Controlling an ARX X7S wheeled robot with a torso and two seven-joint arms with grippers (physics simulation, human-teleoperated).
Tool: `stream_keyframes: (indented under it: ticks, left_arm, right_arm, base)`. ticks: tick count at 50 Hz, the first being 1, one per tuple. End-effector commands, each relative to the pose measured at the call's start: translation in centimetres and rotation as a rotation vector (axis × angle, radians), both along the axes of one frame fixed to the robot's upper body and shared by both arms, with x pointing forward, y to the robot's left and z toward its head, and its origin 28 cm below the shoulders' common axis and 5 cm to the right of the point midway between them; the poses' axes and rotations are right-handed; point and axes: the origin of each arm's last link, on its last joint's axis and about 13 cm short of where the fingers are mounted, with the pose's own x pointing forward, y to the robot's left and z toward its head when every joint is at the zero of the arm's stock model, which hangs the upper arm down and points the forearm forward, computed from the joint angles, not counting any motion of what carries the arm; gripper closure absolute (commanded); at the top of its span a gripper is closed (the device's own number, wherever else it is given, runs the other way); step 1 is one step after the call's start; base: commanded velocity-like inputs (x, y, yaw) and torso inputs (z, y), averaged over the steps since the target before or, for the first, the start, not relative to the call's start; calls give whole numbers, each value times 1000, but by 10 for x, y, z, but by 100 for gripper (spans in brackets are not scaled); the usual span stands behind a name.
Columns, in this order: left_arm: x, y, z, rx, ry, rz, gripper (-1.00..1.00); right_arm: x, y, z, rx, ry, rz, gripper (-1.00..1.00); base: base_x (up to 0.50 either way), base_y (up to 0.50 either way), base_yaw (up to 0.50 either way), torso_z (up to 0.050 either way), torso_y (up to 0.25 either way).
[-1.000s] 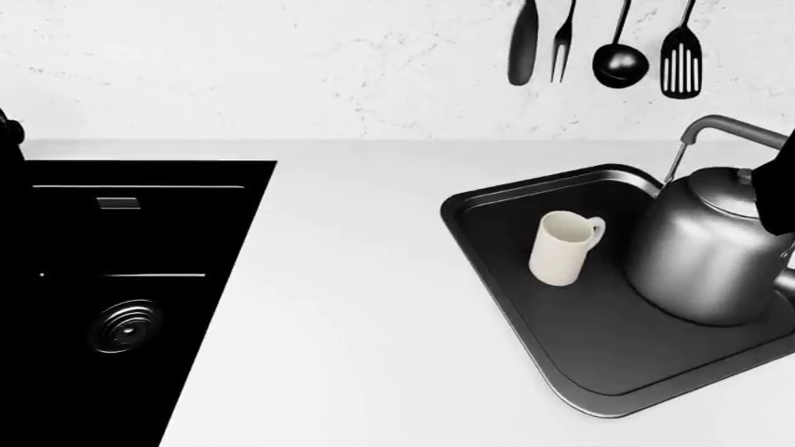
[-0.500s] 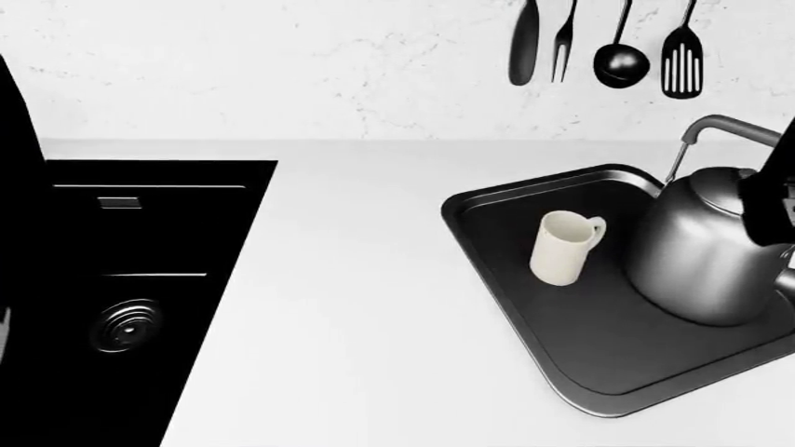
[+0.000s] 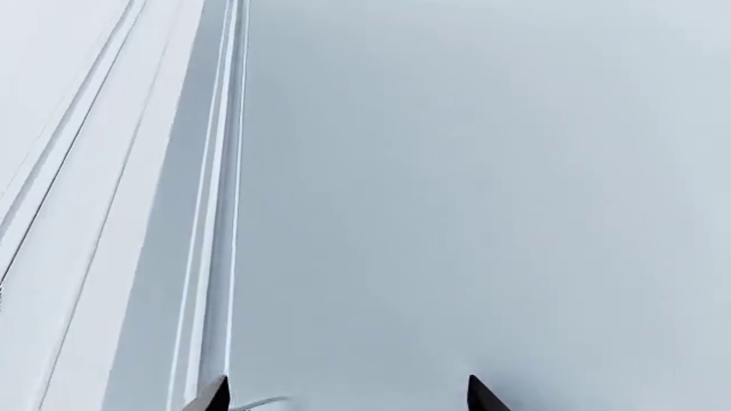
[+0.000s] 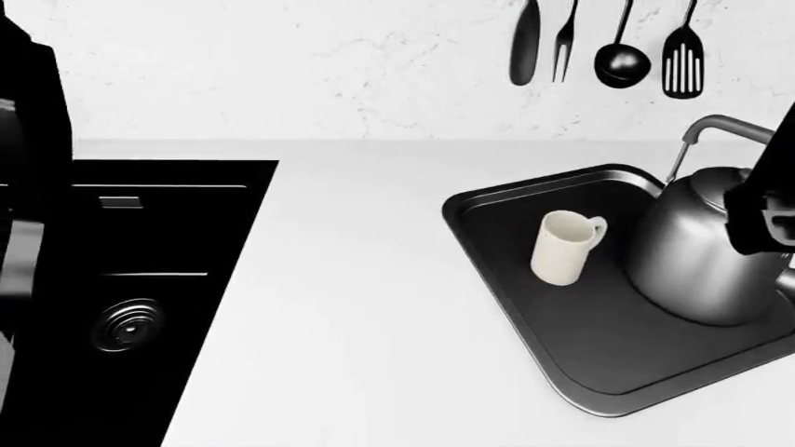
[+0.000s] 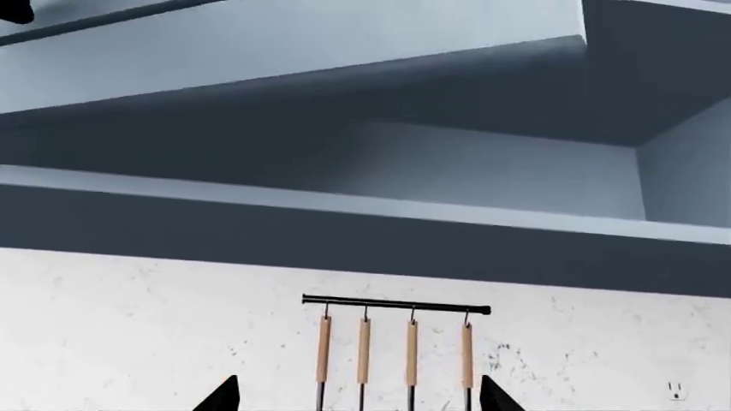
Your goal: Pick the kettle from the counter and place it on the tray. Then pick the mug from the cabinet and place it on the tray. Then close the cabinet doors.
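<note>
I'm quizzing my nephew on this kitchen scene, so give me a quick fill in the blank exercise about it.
1. The mug stands on the ____.
2. On the tray, the bigger thing beside the mug is the ____.
3. On the wall hang ____ utensils.
4. Left of the counter lies a black ____.

Missing words: tray; kettle; four; sink

No readable text, label, brand, number or sign anywhere. Kettle (image 4: 702,261) plain metal, no marking. Mug (image 4: 561,248) plain cream, no print. Tray (image 4: 497,200) and tabletop (image 4: 360,307) unmarked. Marbled wall (image 4: 311,65) shows veining only, no lettering. Cabinet panel (image 3: 480,188) in left wrist view blank. Small wall socket (image 5: 679,391) in right wrist view too small to show any writing.
</note>
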Motion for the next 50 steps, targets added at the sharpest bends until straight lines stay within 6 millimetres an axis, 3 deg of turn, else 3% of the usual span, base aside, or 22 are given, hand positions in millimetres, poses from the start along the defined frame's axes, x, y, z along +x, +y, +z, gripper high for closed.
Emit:
stream_keyframes:
  ticks: [1, 24, 32, 36, 40, 45, 50]
  left_arm:
    - [64, -28, -105, 389, 834, 47, -100]
    - [77, -25, -131, 446, 874, 142, -100]
    - [79, -23, -132, 438, 882, 148, -100]
    - [73, -23, -119, 390, 830, 91, -100]
    - [57, -23, -88, 307, 702, -4, -100]
    - [19, -20, -43, 204, 533, -143, -100]
    - [-22, -10, -21, 134, 453, -269, -100]
  right_arm:
    - [0, -1, -2, 5, 0, 2, -100]
    - [2, 0, -6, 6, 10, 3, -100]
    - [2, 0, -7, 6, 13, 4, -100]
    - [3, 0, -7, 8, 15, 5, -100]
    - [2, 0, -7, 10, 14, 6, -100]
    - [2, 0, -6, 14, 4, 12, -100]
    - [1, 0, -6, 12, 2, 17, -100]
  base:
    - [0, 0, 0, 0, 0]
    - [0, 0, 0, 0, 0]
    - [0, 0, 0, 0, 0]
    - [0, 0, 0, 0, 0]
    - [0, 0, 0, 0, 0]
    - [3, 0, 0, 0, 0]
    - [8, -3, -6, 2, 0]
